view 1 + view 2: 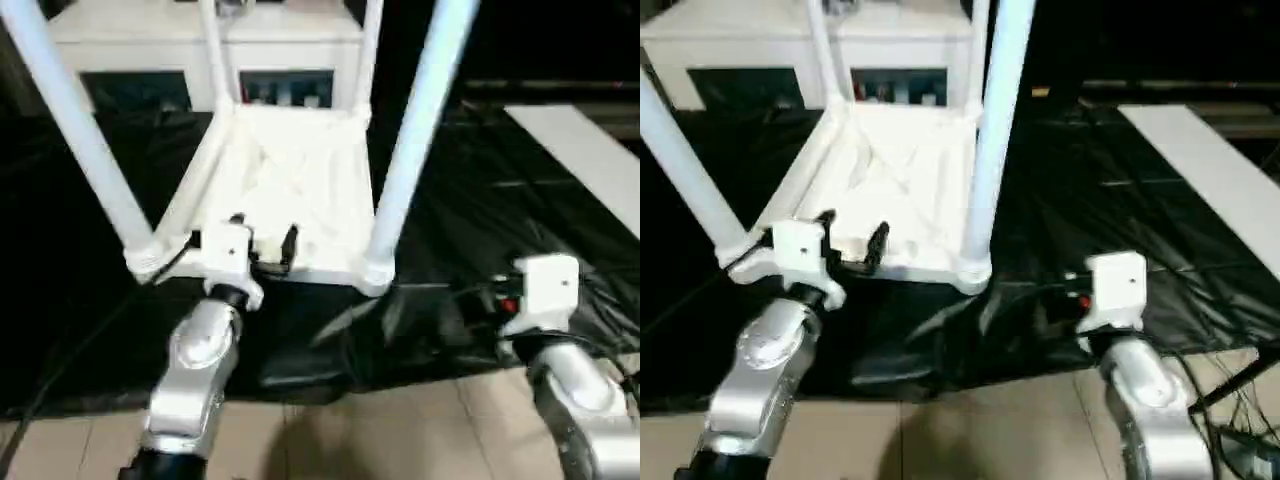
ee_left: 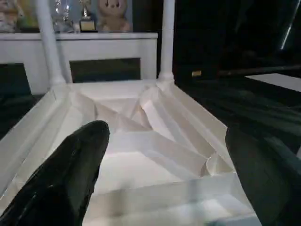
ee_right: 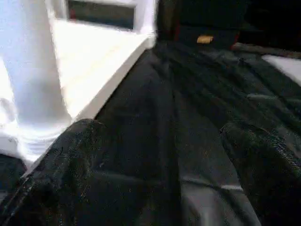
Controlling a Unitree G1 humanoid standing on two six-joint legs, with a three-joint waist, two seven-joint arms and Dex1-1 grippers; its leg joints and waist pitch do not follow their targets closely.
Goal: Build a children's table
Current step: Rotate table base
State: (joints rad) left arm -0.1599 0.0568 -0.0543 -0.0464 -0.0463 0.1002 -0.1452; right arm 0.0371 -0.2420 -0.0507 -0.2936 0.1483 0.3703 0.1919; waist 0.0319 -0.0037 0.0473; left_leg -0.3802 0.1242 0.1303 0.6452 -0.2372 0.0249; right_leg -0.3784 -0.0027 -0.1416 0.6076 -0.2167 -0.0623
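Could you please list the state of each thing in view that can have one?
Tabletop: upside down on the black sheet, ribs facing up.
Legs: all four standing upright in the corner sockets.
Left gripper: open, fingers over the near rim, holding nothing.
Right gripper: open, empty, above the sheet beside the near right leg.
Cabinet: glass doors closed.
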